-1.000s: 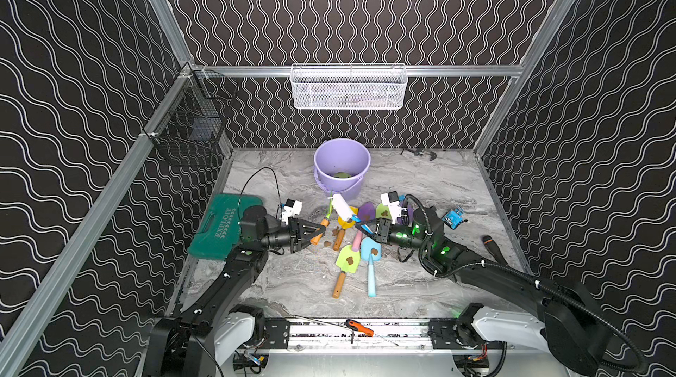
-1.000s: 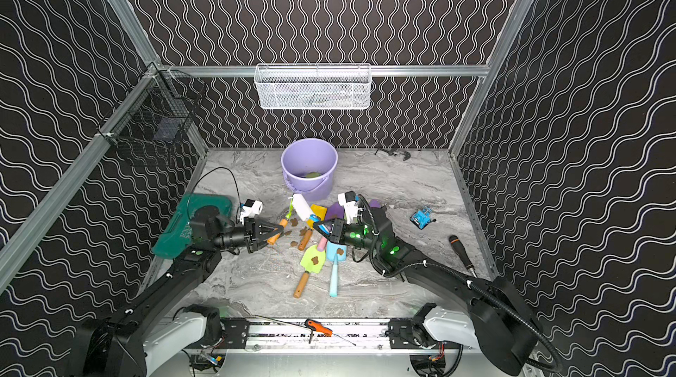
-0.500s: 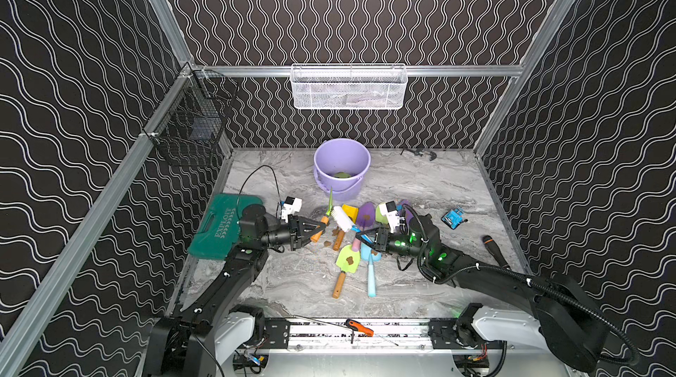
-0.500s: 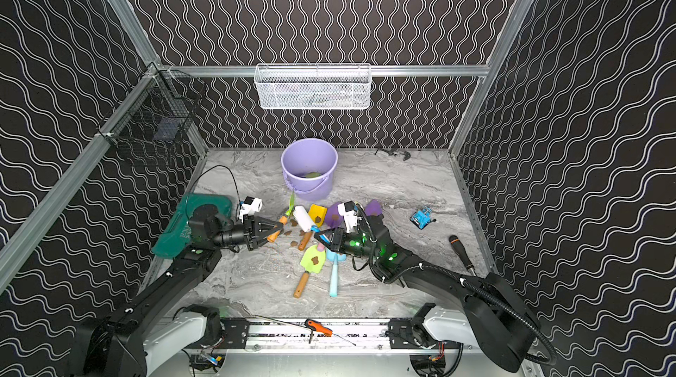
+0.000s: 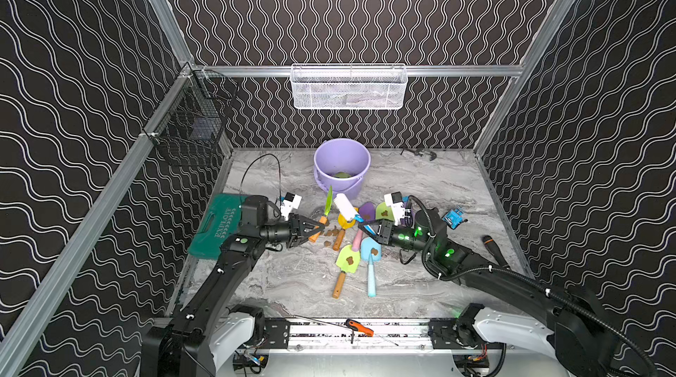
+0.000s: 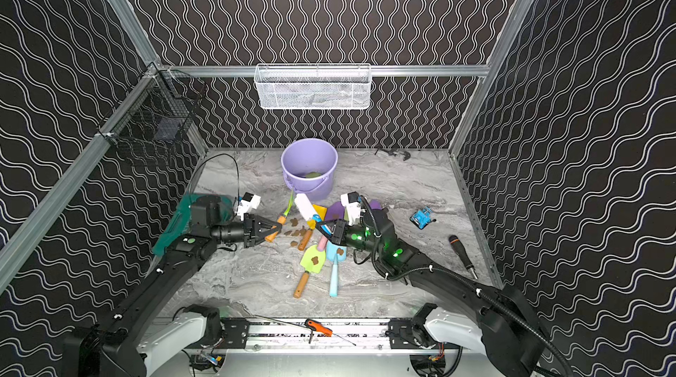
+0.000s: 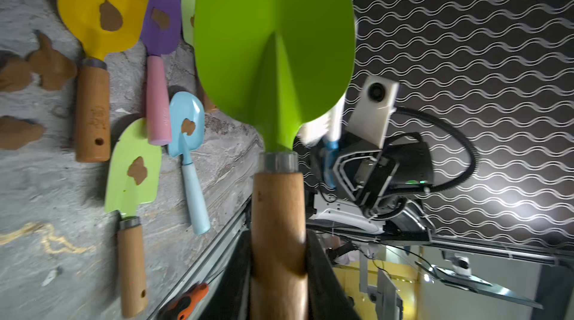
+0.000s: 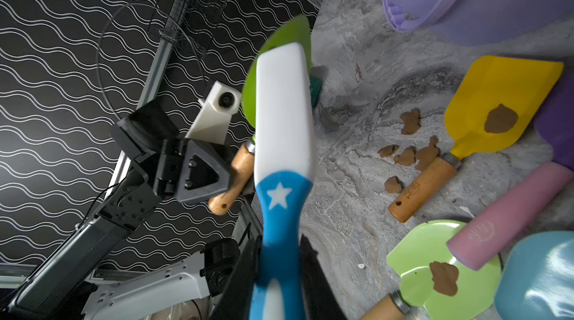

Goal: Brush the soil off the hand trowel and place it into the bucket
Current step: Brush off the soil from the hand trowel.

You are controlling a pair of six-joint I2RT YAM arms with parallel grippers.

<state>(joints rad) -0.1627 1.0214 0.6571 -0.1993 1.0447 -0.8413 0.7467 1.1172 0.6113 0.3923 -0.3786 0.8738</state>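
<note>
The left pincer (image 5: 317,228) is clamped on the wooden handle of the green trowel (image 7: 273,38). Both top views show its blade only edge-on, while the left wrist view shows its clean broad face. The right pincer (image 5: 367,227) is clamped on the brush (image 8: 282,110) by its blue handle, white head just beside the blade. Loose soil (image 8: 410,121) lies on the worktop (image 5: 292,276) in front of the bucket (image 5: 323,159)

Grey marbled tabletop (image 5: 420,188) under lilac bucket (image 5: 356,183), scattered trowels (image 5: 349,260), brown soil clumps (image 5: 332,233), green case (image 5: 216,221).
</note>
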